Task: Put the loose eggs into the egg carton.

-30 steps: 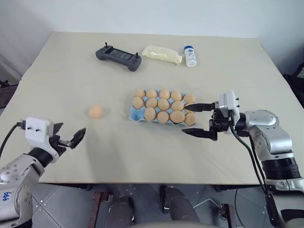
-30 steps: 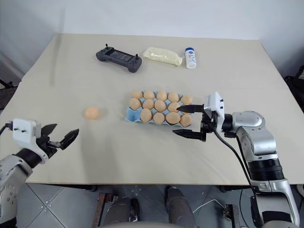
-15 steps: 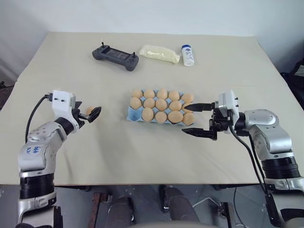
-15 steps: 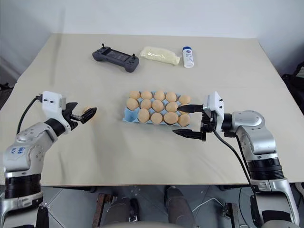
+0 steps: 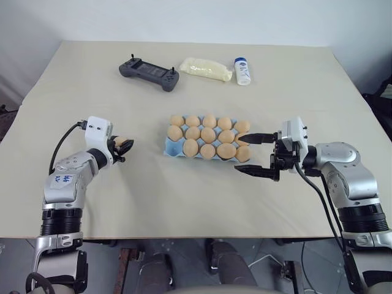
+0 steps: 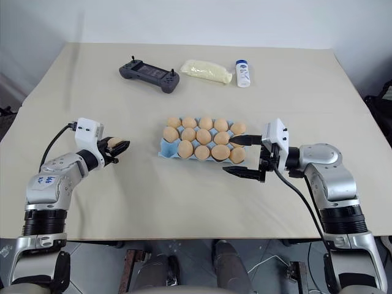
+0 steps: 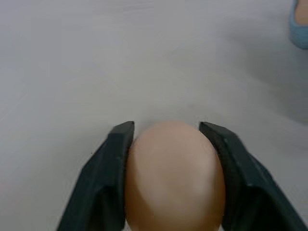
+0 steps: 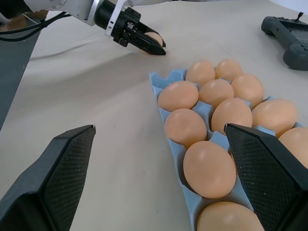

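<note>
Meanwhile, on the pale bench (image 5: 184,202), the left tool (image 5: 124,147) clamps its black fingers (image 7: 108,168) around the last loose egg (image 7: 174,175), well left of the blue egg carton (image 5: 173,147) (one corner cup empty, the rest filled). At the carton's right end, the right tool (image 5: 256,154) hangs with jaws spread wide, holding nothing.

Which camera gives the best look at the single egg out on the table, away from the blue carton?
The left wrist view: the loose egg sits large between the left gripper's black fingers. In the head views it peeks out small between those fingers; in the right wrist view it shows far off, mostly hidden behind them.
</note>
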Action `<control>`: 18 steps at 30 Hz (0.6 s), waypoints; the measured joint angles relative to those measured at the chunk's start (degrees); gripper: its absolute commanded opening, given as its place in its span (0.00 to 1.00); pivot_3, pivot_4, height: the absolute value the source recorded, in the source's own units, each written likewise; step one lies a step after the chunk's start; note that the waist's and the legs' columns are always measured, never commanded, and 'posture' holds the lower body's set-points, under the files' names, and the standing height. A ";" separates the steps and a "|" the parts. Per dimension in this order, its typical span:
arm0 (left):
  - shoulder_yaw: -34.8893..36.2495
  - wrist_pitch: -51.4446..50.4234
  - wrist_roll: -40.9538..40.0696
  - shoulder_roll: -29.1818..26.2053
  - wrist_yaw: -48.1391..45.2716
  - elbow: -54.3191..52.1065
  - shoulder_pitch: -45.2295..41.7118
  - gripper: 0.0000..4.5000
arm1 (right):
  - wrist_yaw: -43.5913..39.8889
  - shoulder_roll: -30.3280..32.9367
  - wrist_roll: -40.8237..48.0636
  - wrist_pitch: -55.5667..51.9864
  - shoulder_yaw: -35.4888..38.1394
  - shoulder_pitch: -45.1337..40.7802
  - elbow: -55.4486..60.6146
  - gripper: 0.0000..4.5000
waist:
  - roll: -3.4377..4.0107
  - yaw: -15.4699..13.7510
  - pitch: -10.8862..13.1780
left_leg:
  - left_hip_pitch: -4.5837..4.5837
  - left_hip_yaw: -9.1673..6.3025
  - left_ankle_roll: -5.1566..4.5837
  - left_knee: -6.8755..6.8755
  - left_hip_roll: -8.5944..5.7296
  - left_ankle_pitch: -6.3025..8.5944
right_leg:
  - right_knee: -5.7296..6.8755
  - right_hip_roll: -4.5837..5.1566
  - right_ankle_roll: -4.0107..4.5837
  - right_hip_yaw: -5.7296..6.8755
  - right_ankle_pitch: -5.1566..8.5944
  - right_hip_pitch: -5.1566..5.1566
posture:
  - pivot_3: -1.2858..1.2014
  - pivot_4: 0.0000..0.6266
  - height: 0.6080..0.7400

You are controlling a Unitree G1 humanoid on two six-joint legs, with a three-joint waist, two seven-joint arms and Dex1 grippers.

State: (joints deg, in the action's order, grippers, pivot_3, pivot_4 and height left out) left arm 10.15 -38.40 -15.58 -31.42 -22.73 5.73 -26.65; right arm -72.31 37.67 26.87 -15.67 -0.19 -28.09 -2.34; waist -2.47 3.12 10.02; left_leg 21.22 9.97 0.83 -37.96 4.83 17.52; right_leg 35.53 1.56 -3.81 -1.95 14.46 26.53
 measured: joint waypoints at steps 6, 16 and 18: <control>-1.15 -1.14 -2.70 0.95 -3.43 -8.59 -3.32 0.38 | 0.34 0.01 -0.01 0.02 0.00 0.00 0.01 1.00 | 0.00 -0.12 0.00 | 0.00 0.04 0.01 0.00 -0.03 -0.01 | -0.01 0.00 -0.02 0.01 -0.01 -0.03 | 0.52 0.24 1.00; -8.75 -3.37 -4.56 4.86 -7.62 -9.94 -4.80 0.38 | 1.89 0.00 0.00 0.23 0.41 2.07 0.85 1.00 | 0.01 0.08 0.00 | -0.02 0.01 0.11 -0.03 -0.03 -0.09 | 0.06 -0.04 -0.05 -0.02 -0.03 -0.02 | 0.52 0.24 1.00; -9.16 -3.19 -4.44 5.55 -8.00 -9.19 -5.14 0.38 | 2.23 0.01 0.01 0.23 0.57 2.42 1.49 1.00 | 0.00 0.05 0.00 | -0.01 -0.01 0.07 -0.04 -0.03 -0.10 | 0.07 -0.04 -0.05 -0.02 -0.03 -0.02 | 0.52 0.24 1.00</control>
State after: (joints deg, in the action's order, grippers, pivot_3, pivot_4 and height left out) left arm 0.99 -41.59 -20.02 -25.87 -30.73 -3.46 -31.79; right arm -70.08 37.67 26.88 -15.44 0.38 -25.66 -0.84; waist -2.47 3.17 10.02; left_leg 21.20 9.96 0.90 -37.99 4.80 17.42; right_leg 35.59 1.53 -3.87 -1.97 14.43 26.51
